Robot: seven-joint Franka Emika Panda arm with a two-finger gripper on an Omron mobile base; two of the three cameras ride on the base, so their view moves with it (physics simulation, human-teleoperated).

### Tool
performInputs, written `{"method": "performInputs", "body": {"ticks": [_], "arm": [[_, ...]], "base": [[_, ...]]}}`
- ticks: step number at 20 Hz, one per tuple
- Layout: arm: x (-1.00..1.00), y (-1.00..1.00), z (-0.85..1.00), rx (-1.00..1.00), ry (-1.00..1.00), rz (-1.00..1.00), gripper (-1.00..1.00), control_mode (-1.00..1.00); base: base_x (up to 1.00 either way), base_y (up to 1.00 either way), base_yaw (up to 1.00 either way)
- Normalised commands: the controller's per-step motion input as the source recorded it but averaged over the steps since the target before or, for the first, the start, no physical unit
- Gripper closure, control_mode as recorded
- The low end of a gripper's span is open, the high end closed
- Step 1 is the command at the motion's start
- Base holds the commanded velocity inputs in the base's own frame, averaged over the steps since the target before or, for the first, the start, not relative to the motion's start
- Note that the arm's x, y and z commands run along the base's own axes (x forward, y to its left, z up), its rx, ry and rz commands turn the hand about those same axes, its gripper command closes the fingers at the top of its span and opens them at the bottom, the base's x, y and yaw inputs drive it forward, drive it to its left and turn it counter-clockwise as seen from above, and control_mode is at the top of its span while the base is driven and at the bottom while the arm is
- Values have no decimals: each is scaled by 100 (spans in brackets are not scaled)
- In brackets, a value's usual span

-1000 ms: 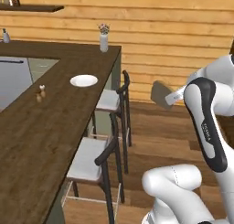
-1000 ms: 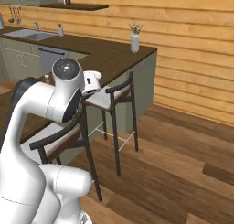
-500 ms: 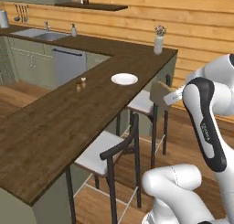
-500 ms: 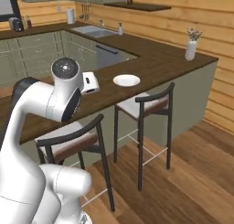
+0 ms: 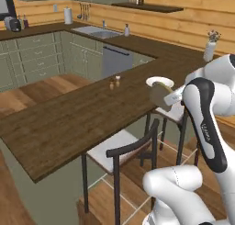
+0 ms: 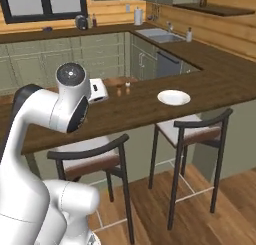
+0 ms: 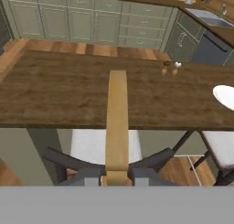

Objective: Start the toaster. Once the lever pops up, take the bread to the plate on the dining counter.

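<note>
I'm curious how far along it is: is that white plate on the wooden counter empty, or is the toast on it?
Empty. The plate lies bare on the counter, while the toast stands on edge between the gripper fingertips, short of the counter.

Bread slice [image 7: 117, 122] tan, edge-on, pinched upright between gripper [image 7: 117, 175] fingertips. Dining counter [image 7: 55, 97] dark wood, ahead below it. White plate [image 7: 225, 96] empty, on counter, off to gripper's right.

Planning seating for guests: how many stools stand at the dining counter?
2: one stool nearer the robot and one stool below the plate, both along the dining counter. Others beyond the frame may be hidden.
</note>
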Motion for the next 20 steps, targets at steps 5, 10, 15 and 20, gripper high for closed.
{"method": "performInputs", "body": {"ticks": [5,10,15,20], "arm": [[0,0,0,0,0,0,100,100],[0,0,0,0,0,0,100,100],[0,0,0,0,0,0,100,100],[0,0,0,0,0,0,100,100]], "base": [[33,-100,40],[0,-100,33],[2,-100,29],[25,-100,26]]}}
